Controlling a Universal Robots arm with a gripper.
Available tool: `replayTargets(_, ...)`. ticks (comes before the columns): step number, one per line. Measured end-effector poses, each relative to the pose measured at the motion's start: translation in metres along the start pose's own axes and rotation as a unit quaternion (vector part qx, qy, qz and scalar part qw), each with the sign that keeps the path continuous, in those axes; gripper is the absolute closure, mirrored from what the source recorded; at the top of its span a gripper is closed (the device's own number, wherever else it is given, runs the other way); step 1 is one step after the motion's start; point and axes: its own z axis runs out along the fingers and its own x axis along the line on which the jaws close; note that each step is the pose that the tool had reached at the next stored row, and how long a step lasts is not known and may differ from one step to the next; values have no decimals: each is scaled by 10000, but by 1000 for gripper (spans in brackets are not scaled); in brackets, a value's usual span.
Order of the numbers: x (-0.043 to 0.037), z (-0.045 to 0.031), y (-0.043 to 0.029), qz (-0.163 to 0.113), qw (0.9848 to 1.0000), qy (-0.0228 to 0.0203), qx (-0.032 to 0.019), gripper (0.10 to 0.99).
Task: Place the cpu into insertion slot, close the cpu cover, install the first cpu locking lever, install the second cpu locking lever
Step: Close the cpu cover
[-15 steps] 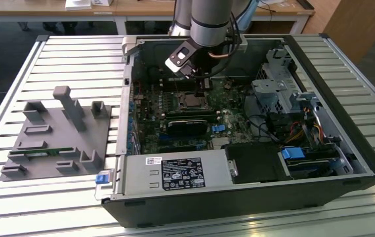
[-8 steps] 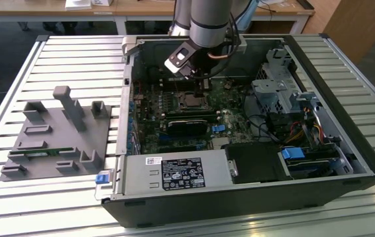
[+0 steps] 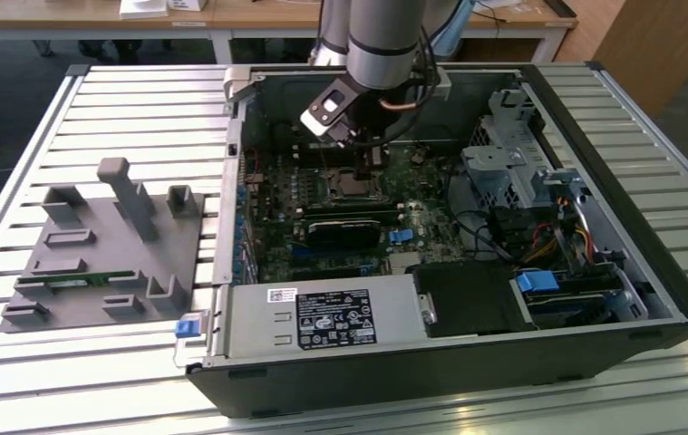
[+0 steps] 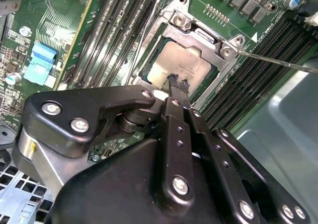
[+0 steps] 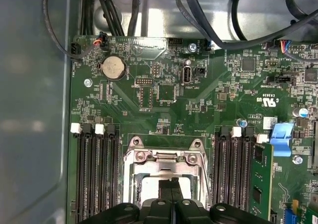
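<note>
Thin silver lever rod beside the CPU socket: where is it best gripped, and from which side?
Grip the thin silver lever rod on its straight bare stretch over the black memory slots. Come from above, with the hand straddling it crosswise: it is thin, straight and seems to stand clear of them.

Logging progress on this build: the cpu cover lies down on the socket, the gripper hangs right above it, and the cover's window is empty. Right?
Not empty: the second wrist view shows the pale cpu filling the window of the lowered cpu cover, with the gripper right above it.
</note>
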Motion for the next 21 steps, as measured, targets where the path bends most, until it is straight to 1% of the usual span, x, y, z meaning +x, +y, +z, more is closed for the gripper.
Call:
replayTargets(8, 0, 33, -16, 1, 10000, 1, 51, 980)
replayTargets(21, 1, 40, -86, 1, 10000, 1, 54, 980)
